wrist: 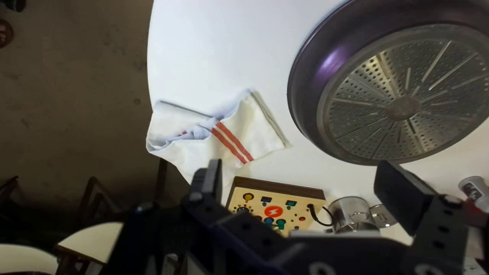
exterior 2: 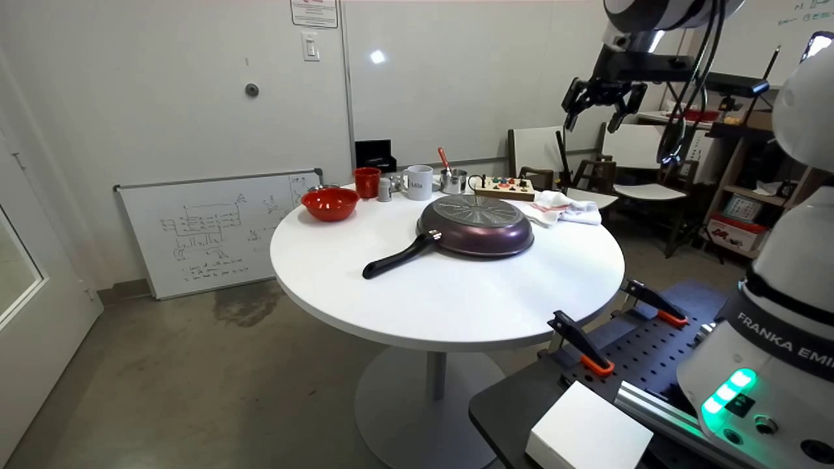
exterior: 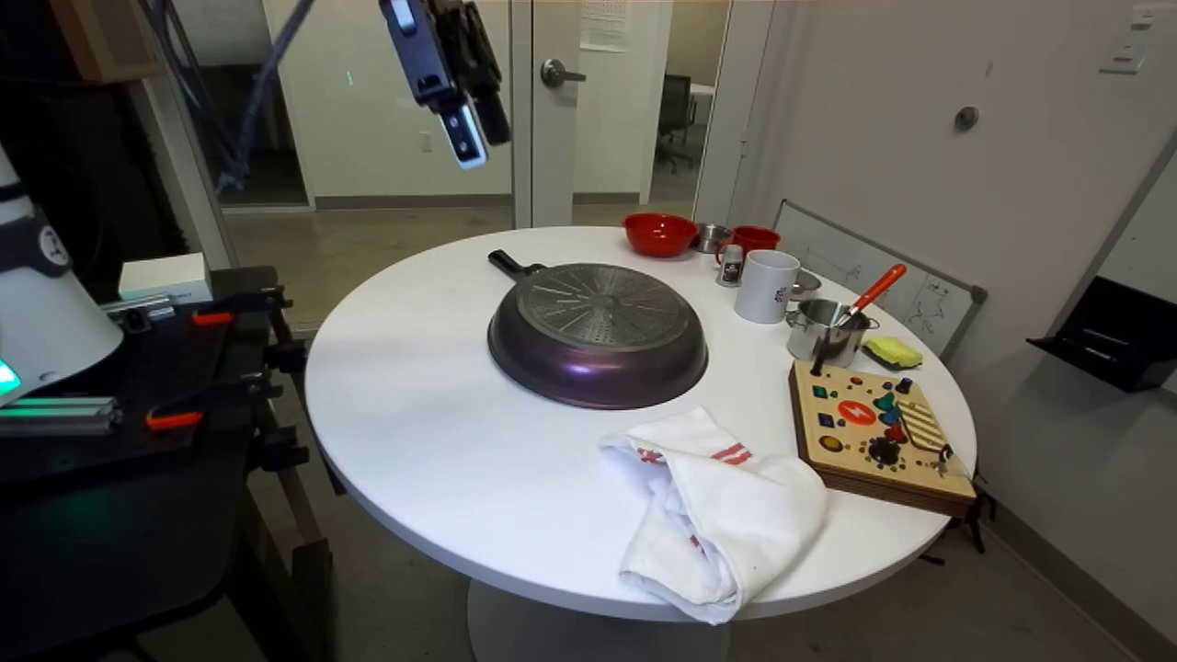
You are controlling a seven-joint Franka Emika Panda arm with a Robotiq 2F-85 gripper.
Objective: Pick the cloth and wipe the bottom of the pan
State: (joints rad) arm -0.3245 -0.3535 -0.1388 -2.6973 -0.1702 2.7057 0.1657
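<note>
A white cloth with red stripes lies crumpled on the round table, in an exterior view (exterior: 736, 515) with one corner over the edge. It also shows in an exterior view (exterior 2: 561, 210) and in the wrist view (wrist: 252, 130). A dark purple pan lies upside down in the middle of the table, its grey patterned bottom facing up, in both exterior views (exterior: 602, 308) (exterior 2: 485, 234) and the wrist view (wrist: 401, 109). My gripper is open and empty, high above the table and apart from cloth and pan, in both exterior views (exterior: 485, 152) (exterior 2: 591, 124) and the wrist view (wrist: 300, 168).
A wooden control box (exterior: 874, 432) with knobs stands beside the cloth. Along the table's far side are a steel pot (exterior: 818, 336) with a red-handled tool, a white mug (exterior: 766, 287), a shaker (exterior: 730, 266), a red cup (exterior 2: 367, 182), a red bowl (exterior: 659, 235) and a yellow sponge (exterior: 892, 351).
</note>
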